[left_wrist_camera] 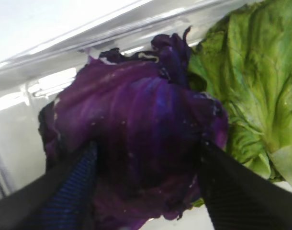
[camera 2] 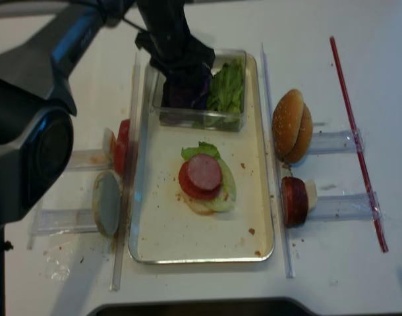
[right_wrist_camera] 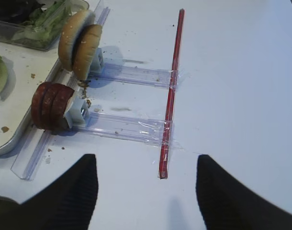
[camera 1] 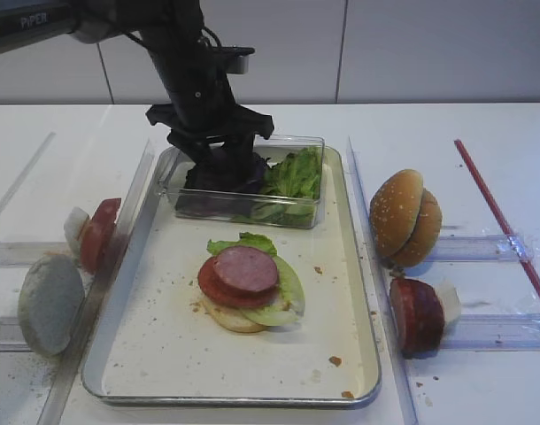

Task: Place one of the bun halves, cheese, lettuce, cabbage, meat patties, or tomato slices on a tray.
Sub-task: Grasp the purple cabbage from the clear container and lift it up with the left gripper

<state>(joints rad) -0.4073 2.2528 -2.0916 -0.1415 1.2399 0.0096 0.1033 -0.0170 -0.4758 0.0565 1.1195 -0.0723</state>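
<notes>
Purple cabbage sits between the widely spread fingers of the left gripper, inside the clear box on the tray; grip not visibly closed. It looks light, limp, easily torn, so pinch the thick bunched middle. The right gripper hangs open, empty.

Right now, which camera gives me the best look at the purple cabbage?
The left wrist view: the cabbage fills the frame between the left gripper fingers. Both high views show only a dark patch under the arm. In the right wrist view I cannot make it out.
</notes>
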